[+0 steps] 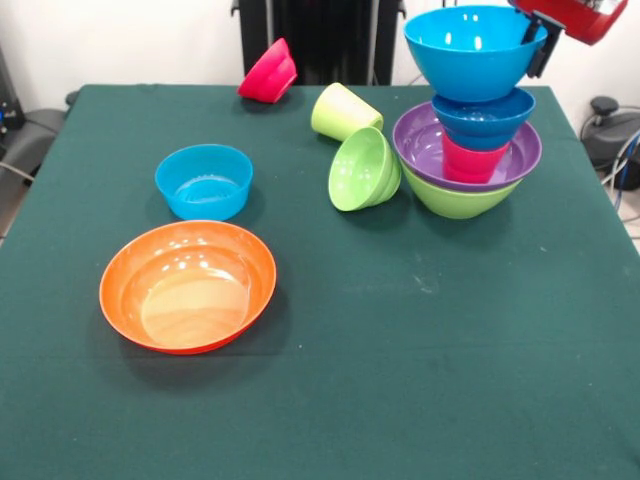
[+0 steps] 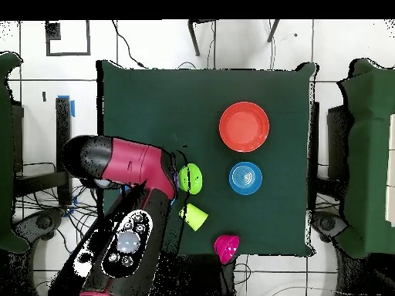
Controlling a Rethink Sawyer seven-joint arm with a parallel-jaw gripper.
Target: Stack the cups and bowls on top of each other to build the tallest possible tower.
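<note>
At upper right of the front view our claw [image 1: 537,45] pinches the rim of the large blue bowl [image 1: 475,50], directly above the tower [image 1: 467,165]; the move turns on that vertical line. Overhead, the arm [image 2: 127,208] hides the tower; the tabletop [image 2: 154,108] shows the strays.

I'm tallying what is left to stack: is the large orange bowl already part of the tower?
No: the large orange bowl sits alone, upright on the green table, well apart from the tower.
</note>
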